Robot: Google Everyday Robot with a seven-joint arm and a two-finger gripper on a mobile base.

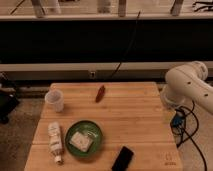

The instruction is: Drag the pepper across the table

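camera view: my arm comes in at the right edge, beside the tabletop. my fingers are hidden under my gripper, so i cannot tell whether they are spread or pressed together. the pepper lies near the tabletop's far edge, about midway across, well apart from my arm. a pale cup stands to its left. nearer the front are a green plate, a white bottle lying just left of it, and a black phone to its right.
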